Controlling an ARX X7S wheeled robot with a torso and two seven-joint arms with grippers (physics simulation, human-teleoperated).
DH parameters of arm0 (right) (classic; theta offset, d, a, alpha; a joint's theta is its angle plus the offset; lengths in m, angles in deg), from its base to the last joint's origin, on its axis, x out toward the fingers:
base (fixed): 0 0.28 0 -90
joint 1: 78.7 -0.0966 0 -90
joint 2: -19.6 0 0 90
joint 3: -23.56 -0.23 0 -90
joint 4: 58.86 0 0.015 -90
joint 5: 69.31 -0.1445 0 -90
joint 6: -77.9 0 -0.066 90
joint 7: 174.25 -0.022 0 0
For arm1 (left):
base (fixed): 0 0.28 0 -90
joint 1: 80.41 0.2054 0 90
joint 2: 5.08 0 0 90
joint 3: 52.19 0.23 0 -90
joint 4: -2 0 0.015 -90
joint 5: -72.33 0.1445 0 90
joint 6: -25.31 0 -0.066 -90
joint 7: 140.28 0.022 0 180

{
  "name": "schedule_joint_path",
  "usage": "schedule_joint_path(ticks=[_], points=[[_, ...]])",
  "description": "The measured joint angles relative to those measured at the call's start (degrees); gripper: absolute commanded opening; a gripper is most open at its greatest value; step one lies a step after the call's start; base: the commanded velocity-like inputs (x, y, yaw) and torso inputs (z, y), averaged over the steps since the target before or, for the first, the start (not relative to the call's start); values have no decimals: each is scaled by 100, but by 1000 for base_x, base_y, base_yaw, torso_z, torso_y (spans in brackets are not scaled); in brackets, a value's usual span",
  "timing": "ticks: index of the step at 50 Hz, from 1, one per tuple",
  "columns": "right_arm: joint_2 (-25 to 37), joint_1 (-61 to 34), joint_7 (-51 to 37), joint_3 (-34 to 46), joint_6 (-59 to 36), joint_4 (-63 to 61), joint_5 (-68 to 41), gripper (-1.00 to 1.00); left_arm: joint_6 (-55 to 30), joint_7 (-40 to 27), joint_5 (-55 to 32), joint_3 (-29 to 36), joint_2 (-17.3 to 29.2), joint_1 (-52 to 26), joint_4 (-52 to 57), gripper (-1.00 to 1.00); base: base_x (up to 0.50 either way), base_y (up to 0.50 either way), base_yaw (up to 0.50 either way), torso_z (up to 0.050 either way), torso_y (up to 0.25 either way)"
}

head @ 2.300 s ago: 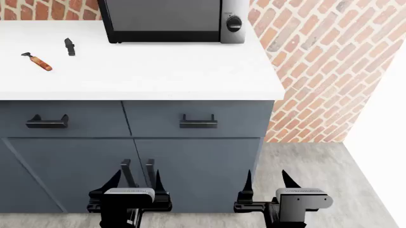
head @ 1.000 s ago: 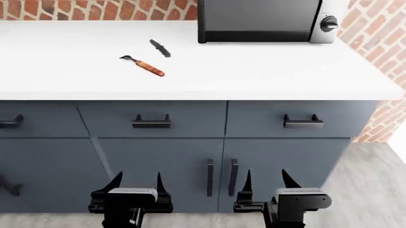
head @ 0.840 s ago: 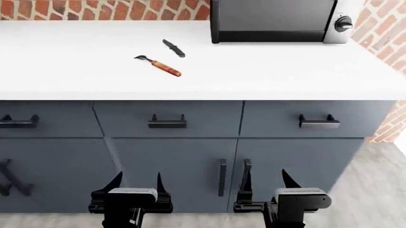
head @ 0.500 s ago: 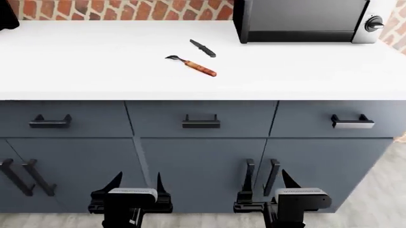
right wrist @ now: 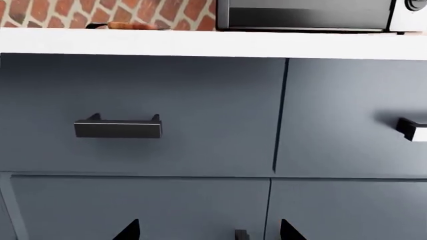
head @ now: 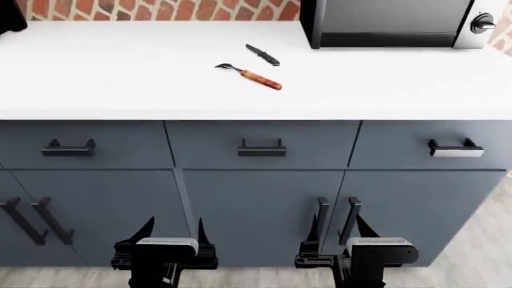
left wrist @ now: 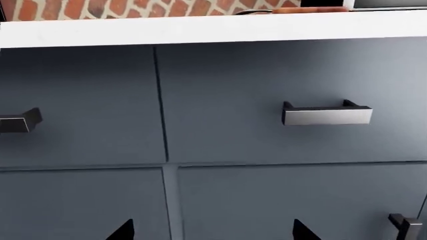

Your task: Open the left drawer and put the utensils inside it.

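- The left drawer (head: pixel 262 157), a shallow wide one with a flat dark slate-blue front and a black horizontal bar handle (head: pixel 262 148), is sitting fully shut in the middle of the three drawer fronts in the head view, directly under the white countertop (head: pixel 120 78).
- The small fork with a dark metal head and orange-brown wooden handle (head: pixel 249 74) is lying on the countertop above this drawer, well back from the front edge.
- The short all-dark knife with a black handle (head: pixel 262 54) is resting just behind the fork, apart from it, near the black microwave (head: pixel 384 24).
- The left gripper (head: pixel 172 228) is hanging low in front of the cabinet doors with its fingers spread wide, gripping nothing.
- The right gripper (head: pixel 337 228) is hovering beside it, equally wide apart and empty, close to the pair of vertical door handles (head: pixel 322 219).
- Both wrist views are facing the shut drawer front (left wrist: pixel 267 90) (right wrist: pixel 167 90), neither gripper touching it.
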Motion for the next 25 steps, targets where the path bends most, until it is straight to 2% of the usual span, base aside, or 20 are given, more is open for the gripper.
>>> schedule_joint_path(ticks=[25], points=[[86,-10,-120,106,-28,-8,-54,100,-38,-96,-76,116,77,-35,-18,100,0,0,0,-49,1]])
